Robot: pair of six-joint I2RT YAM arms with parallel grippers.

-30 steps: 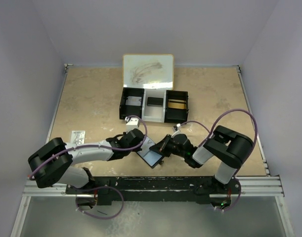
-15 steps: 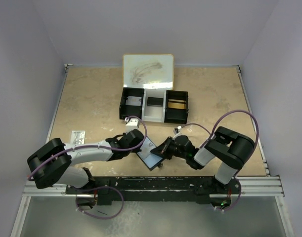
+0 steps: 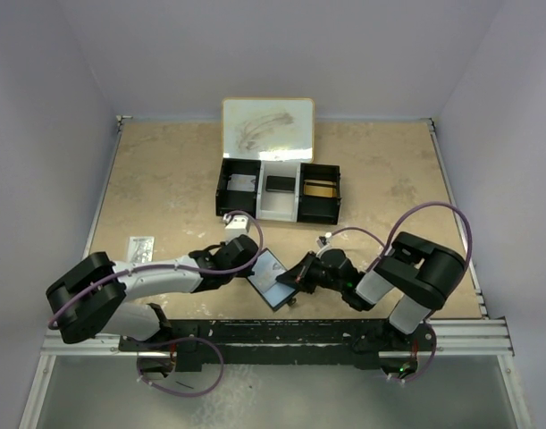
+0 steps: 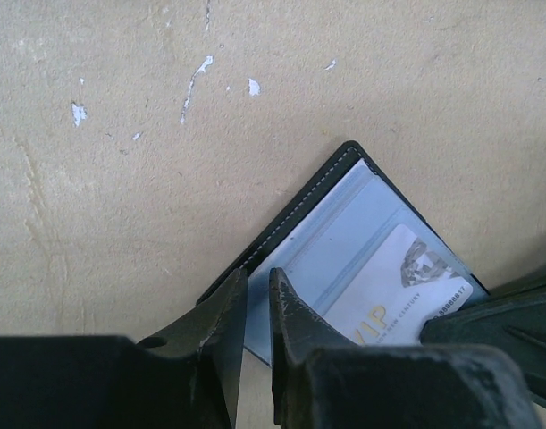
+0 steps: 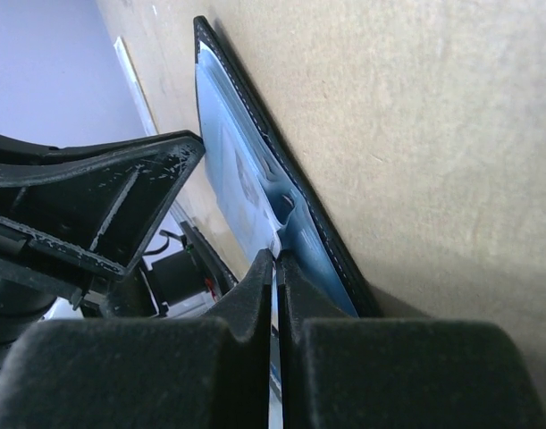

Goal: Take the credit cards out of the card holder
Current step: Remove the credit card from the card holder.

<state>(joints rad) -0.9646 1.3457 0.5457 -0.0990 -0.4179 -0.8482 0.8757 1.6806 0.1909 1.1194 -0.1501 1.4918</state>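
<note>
The black card holder (image 3: 271, 279) lies open near the table's front edge, its shiny blue pocketed inside facing up. My left gripper (image 3: 252, 271) is slightly open at the holder's left edge; in the left wrist view the blue inside shows between the narrow jaws (image 4: 257, 279). A white credit card (image 4: 389, 286) marked VIP sticks partly out of a pocket. My right gripper (image 3: 289, 280) comes in from the right and is shut on that card's thin edge (image 5: 274, 255). The holder (image 5: 255, 152) shows edge-on there.
A black-and-white three-compartment tray (image 3: 279, 213) with a raised white lid (image 3: 267, 128) stands at mid-table behind the arms. A small white block (image 3: 240, 221) in front of it is part of my left arm. A small clear packet (image 3: 141, 248) lies at the left.
My right gripper has shifted a little toward the near edge and lower, keeping its hold at the holder's right side. The left gripper and holder have barely moved.
</note>
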